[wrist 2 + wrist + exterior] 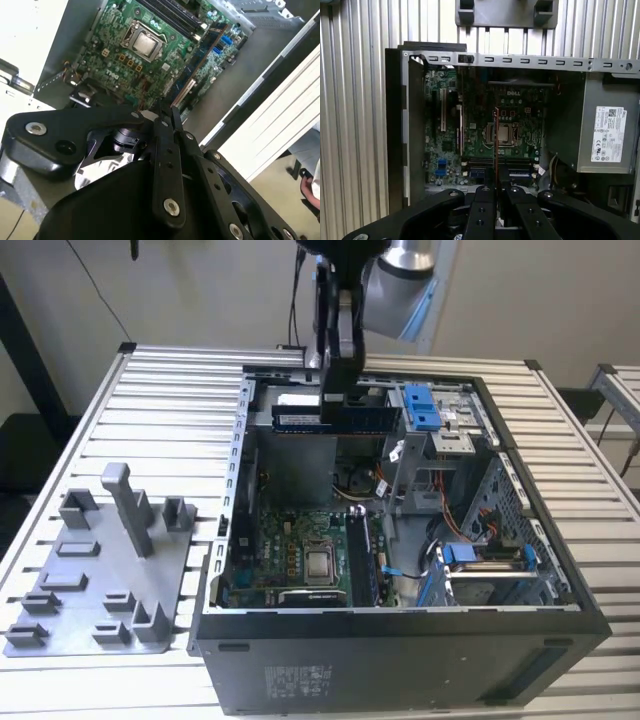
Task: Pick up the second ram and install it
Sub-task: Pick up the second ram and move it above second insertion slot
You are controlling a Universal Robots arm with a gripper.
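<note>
Arm [400,280] reaches down from above over the open computer case [400,640], which lies on its side on the slatted bench [160,400].

Hand [337,400] is clamped on the memory stick [372,420], gripping it near the middle of its length. The stick is held in the air, long edge level, its flat face toward the exterior view. It hangs over the far part of the case, clear of the main board [290,540] below.

In the first wrist view the stick [496,142] shows edge-on as a thin line running out from between the closed fingers [485,197], crossing the line of sight to the processor [501,134] and the memory slots [520,162]. The power supply box [600,130] sits beside the board. In the second wrist view the hand [167,117] is above the board [125,65], not touching it.

Grey holder tray [100,580] with upright posts lies on the bench at the exterior view's left, just beside the case. No stick stands in it.
</note>
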